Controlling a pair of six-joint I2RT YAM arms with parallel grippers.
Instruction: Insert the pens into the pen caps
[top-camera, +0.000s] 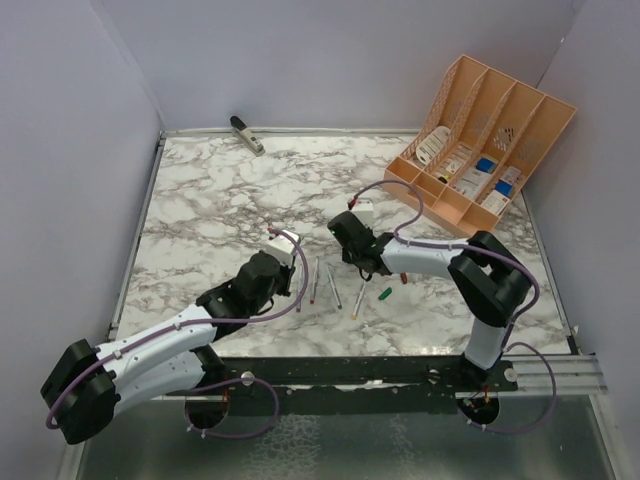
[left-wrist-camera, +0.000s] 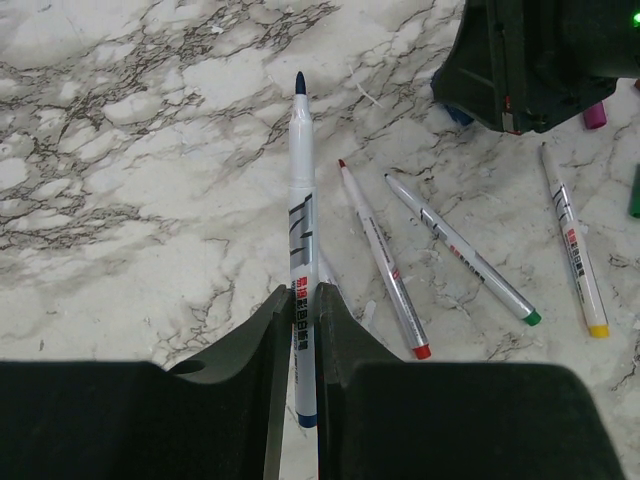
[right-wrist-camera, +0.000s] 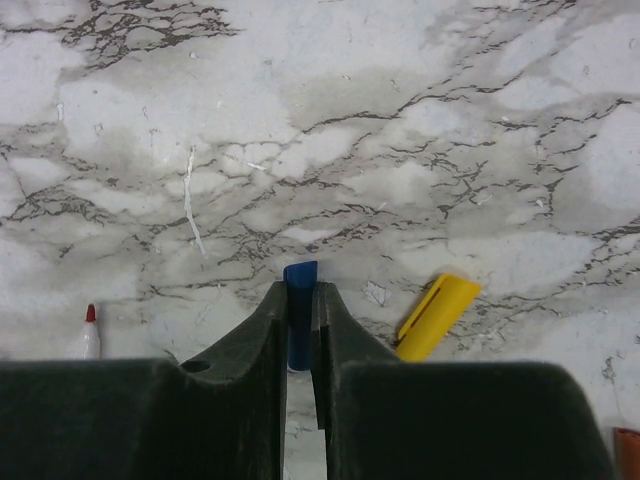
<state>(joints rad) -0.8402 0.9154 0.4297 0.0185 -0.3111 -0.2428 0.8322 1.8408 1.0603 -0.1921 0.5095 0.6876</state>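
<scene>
**Surfaces and finishes**

The table (top-camera: 220, 190) has a white, grey-veined marble pattern, smooth with a dull sheen and fine scratches. The pen (left-wrist-camera: 303, 200) in the left hand (left-wrist-camera: 300, 298) has a silvery, glossy barrel, as do the loose pens (left-wrist-camera: 380, 260) on the table. Both hands' fingers are dark and matt. The blue cap (right-wrist-camera: 300, 278) in the right hand (right-wrist-camera: 299, 292) and the yellow cap (right-wrist-camera: 437, 318) on the table look like smooth plastic. The organizer (top-camera: 500, 110) at the table's far corner is peach-orange slotted plastic.

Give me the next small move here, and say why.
Probably lift the right gripper and turn its blue cap toward the left gripper. Both are closed on a matching pair: the left holds the blue-tipped pen, tip outward, so lining up cap and tip seems next.
</scene>
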